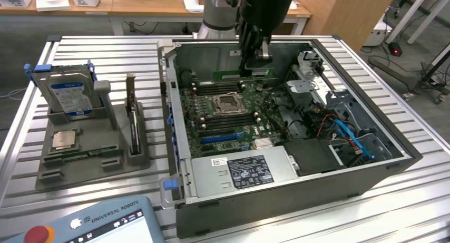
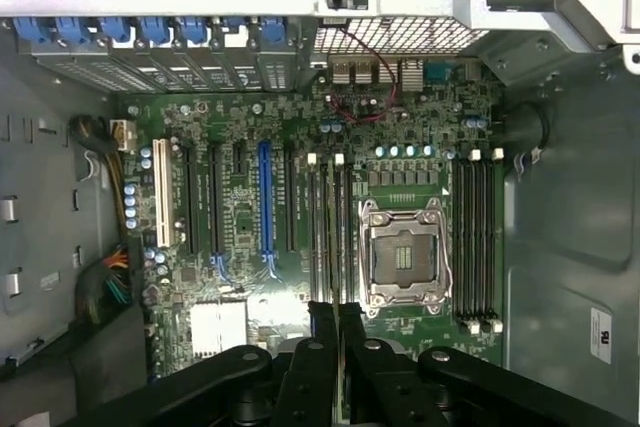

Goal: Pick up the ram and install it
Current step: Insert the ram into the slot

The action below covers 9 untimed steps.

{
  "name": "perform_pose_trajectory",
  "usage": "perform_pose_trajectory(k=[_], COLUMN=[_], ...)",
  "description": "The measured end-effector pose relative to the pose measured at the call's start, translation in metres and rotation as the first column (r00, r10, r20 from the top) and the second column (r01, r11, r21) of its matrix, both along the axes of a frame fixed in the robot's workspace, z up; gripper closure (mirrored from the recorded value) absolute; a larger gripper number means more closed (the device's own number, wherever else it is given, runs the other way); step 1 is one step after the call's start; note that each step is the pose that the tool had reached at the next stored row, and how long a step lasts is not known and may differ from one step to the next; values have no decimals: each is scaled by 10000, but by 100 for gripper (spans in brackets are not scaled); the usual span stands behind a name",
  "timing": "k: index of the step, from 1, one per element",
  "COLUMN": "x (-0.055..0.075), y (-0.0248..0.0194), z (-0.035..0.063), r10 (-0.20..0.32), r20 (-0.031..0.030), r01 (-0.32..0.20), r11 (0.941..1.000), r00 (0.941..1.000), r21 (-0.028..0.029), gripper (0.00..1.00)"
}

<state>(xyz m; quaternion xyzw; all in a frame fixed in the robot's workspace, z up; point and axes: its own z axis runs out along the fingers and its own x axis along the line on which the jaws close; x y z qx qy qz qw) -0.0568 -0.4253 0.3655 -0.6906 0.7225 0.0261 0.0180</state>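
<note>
The ram (image 1: 228, 73), a narrow green stick, hangs level inside the open computer case (image 1: 393, 148), above the motherboard (image 1: 204, 124). My gripper (image 1: 247, 69) comes down from the black arm and is shut on the ram's middle. In the wrist view the two black fingertips (image 2: 322, 319) stand pressed together, and my gripper (image 2: 336, 319) lines up with the long memory slots (image 2: 328, 232) beside the silver processor socket (image 2: 404, 257). More memory slots (image 2: 476, 242) lie on the socket's other side. The stick is clear of the board.
A grey fixture (image 1: 84, 164) at the exterior view's left holds a hard drive (image 1: 70, 93), a square processor chip (image 1: 65, 139) and an upright dark card (image 1: 131, 114). Inside the case are the power supply (image 1: 243, 172), drive cages (image 1: 313, 69) and cables (image 1: 348, 135). A teach pendant (image 1: 91, 224) lies at the front.
</note>
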Motion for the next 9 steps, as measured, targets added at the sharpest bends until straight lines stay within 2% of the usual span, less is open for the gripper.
perform_pose_trajectory(k=[9], x=[16], y=[25], z=[-91], r10=[1], r20=[0], r01=[-1], r11=[10000], r00=[10000], r21=[-20], gripper=[87])
